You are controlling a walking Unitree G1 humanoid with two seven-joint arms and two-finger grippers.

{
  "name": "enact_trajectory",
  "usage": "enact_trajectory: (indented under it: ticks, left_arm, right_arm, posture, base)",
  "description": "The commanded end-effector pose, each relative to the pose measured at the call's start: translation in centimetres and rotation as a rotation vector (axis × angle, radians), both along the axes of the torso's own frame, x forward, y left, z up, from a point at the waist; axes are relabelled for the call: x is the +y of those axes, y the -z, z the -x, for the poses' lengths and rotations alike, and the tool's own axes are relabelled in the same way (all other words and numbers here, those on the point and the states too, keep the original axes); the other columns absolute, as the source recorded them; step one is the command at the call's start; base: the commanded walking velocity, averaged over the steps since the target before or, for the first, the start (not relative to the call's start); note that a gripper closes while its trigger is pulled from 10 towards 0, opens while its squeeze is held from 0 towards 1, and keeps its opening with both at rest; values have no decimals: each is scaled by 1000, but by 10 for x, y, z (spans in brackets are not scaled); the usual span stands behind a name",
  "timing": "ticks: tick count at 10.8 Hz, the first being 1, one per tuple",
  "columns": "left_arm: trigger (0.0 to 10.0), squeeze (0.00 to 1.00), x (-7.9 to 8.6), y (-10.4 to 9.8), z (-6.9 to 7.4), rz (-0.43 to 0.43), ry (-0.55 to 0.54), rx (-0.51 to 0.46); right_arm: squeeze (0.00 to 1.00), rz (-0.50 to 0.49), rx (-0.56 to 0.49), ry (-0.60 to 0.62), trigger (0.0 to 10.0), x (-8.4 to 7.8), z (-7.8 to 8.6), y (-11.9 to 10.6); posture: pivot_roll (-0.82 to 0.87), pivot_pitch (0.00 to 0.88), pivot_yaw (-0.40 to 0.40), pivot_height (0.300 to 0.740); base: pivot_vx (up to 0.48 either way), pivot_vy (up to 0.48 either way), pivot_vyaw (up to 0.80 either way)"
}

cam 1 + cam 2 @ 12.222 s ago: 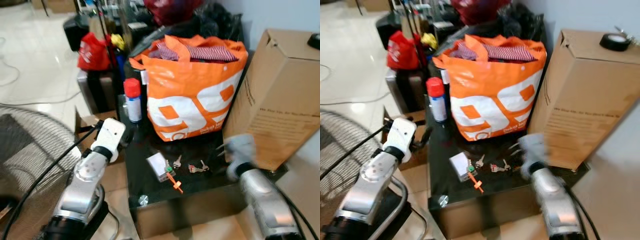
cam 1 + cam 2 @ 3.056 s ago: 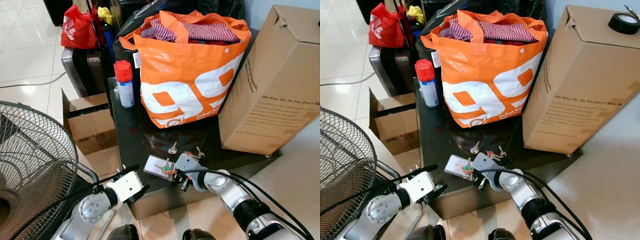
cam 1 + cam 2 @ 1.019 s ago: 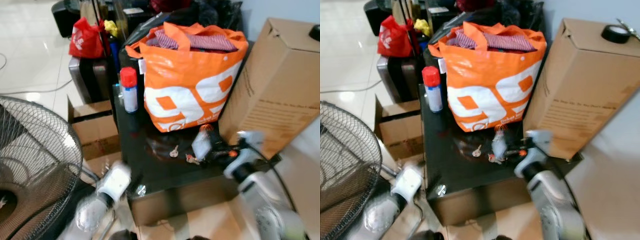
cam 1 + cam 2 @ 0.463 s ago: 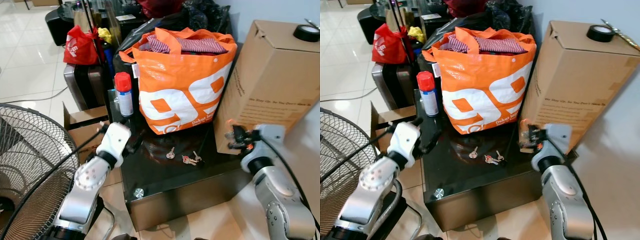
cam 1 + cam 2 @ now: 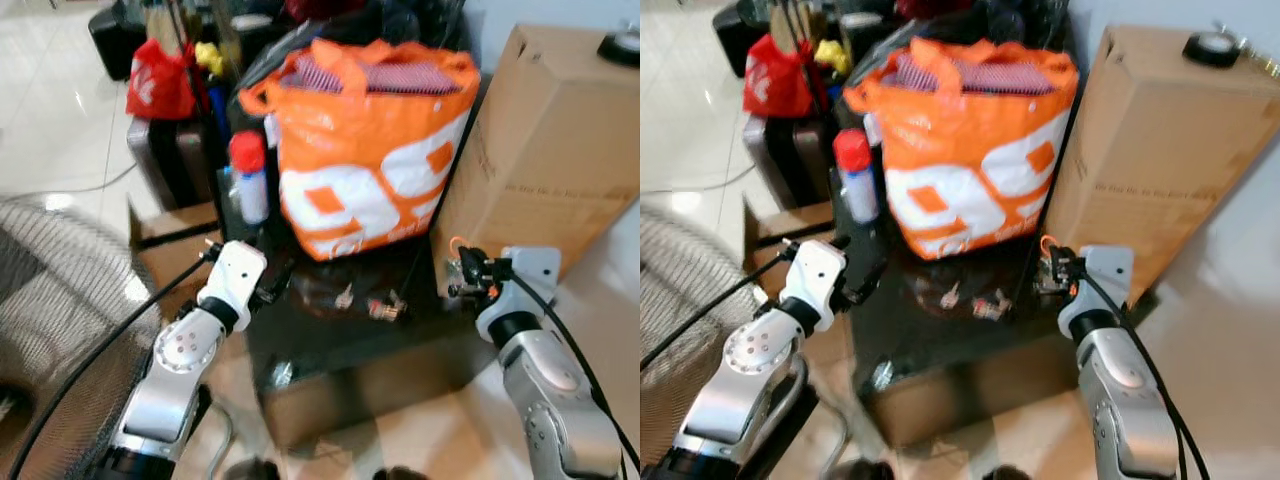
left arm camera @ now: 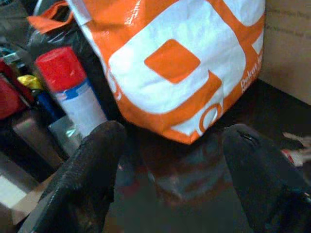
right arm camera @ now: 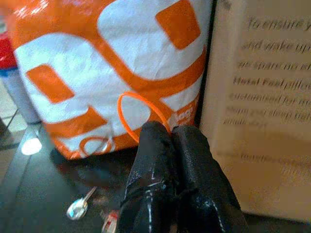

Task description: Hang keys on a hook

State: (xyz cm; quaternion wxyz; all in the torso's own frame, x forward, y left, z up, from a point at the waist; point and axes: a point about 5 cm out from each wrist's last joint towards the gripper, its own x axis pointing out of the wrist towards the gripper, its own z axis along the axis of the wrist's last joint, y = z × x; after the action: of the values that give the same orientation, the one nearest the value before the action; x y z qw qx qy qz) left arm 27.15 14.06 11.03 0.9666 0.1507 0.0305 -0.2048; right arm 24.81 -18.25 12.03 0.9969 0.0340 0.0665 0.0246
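Note:
My right gripper (image 5: 458,277) hovers at the right end of the black table (image 5: 320,330), beside the tall cardboard box. In the right wrist view its fingers (image 7: 155,145) are pressed together on a thin orange key ring (image 7: 131,114); what hangs below the ring is hidden. A silver key (image 5: 345,297) and a small bunch with a red tag (image 5: 385,309) lie on the table in front of the orange bag. My left gripper (image 5: 275,283) stands open at the table's left edge with nothing between its fingers (image 6: 97,160).
A full orange shopping bag (image 5: 370,150) and a red-capped spray can (image 5: 248,175) stand on the table. The tall cardboard box (image 5: 540,150) at the right carries a tape roll (image 5: 1208,45). A floor fan (image 5: 60,300) is at my left, with an open carton (image 5: 170,245) behind it.
Over the last seconds my right gripper lifted the ringed bunch off the table and carried it right. Since half a second ago both arms are almost where they were; the picture has shifted and blurred.

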Motion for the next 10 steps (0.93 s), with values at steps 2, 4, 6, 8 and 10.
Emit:
enact_trajectory:
  ticks: [2,4,6,8,10]
  left_arm:
    - [10000,0,-3,-4,-1,-1,13,-12]
    - [10000,0,-4,-5,-3,-3,16,-8]
    - [10000,0,-4,-5,-4,-4,15,-8]
    - [10000,0,-5,-6,-5,-2,9,-13]
    - [10000,0,-6,-8,-9,1,-1,-31]
  right_arm:
    - [0,26,-23,3,10000,0,-2,-4]
    - [0,24,-28,2,10000,-1,-3,-5]
    - [0,-1,-51,41,10000,-4,-4,-8]
    - [0,32,-57,27,10000,-3,-4,-10]
    - [0,39,-31,64,10000,-6,-6,-9]
  posture:
    - [-108,0,23,740]
    - [-112,0,26,740]
    - [-116,0,28,740]
    - [-119,0,29,740]
    - [-127,0,34,740]
  base:
    - [-330,0,0]
    - [-332,0,0]
    - [-332,0,0]
    - [-156,0,0]
    - [0,0,0]
